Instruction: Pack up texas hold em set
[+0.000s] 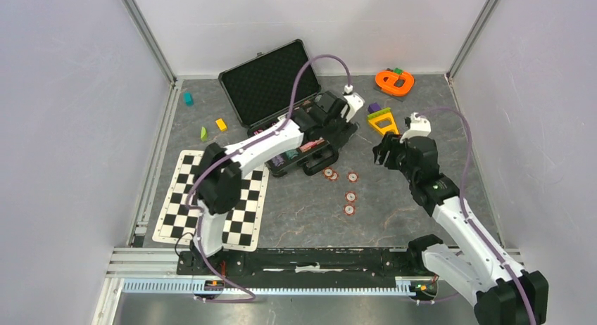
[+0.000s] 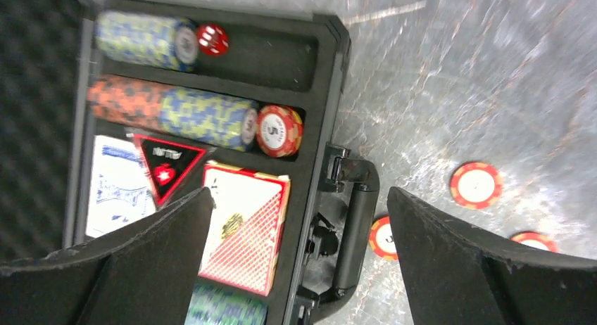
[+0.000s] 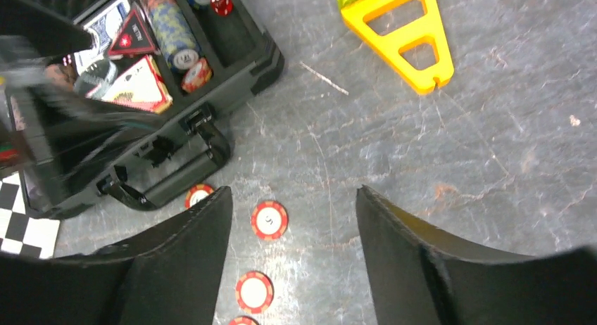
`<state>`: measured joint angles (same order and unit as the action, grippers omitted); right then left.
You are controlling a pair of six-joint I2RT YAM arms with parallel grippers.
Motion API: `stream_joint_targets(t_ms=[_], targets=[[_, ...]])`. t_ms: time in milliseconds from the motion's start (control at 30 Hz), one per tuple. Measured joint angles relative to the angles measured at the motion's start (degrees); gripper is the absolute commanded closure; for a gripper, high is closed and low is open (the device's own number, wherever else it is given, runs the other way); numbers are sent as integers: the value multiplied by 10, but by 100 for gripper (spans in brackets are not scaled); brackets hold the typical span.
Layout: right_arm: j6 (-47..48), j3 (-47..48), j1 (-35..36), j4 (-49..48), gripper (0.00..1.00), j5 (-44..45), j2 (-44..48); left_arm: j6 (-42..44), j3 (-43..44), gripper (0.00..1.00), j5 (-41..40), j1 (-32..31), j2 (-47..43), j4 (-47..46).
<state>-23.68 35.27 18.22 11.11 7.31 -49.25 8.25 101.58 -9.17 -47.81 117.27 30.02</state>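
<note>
Black hard briefcase (image 1: 264, 82), one, open with its foam-lined lid raised, at the centre rear of the grey table (image 1: 296, 219). Round red-white poker chips (image 1: 350, 196), five, loose just in front of it. Left arm stretched across the tray; right arm bent, right gripper (image 1: 384, 154) to the right of the chips, apart from the case.

Left wrist view: left gripper (image 2: 299, 198) spread wide, empty, above the carrying handle (image 2: 355, 226). Tray holds one red die (image 2: 212, 39), two card decks (image 2: 243, 226) and rows of coloured chips (image 2: 204, 117). Three loose chips on the table.

Right wrist view: right gripper spread, empty, over bare table. Four loose chips lower left; one yellow triangular plastic toy (image 3: 401, 29) upper right.
</note>
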Motion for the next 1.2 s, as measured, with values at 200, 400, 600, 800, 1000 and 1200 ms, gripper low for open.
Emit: stream_joint_targets(t_ms=[200,400,600,800,1000,1200], targets=[[-2,59,-29,-34,28,-31,-107,-74,-118,0,-14,0,-163,-75],[17,196,-40,-36,24,-109,-336,-179,-289,0,-33,19,-346,-98],[45,343,-40,-27,25,-154,-518,-262,-459,0,-51,99,-509,-108],[70,443,-40,1,34,-167,-634,-334,-564,0,-64,123,-620,-120],[80,450,-33,5,59,-184,-675,-378,-625,0,-90,155,-692,-124],[94,322,-5,-73,82,-145,-591,-392,-640,0,-88,162,-704,-135]])
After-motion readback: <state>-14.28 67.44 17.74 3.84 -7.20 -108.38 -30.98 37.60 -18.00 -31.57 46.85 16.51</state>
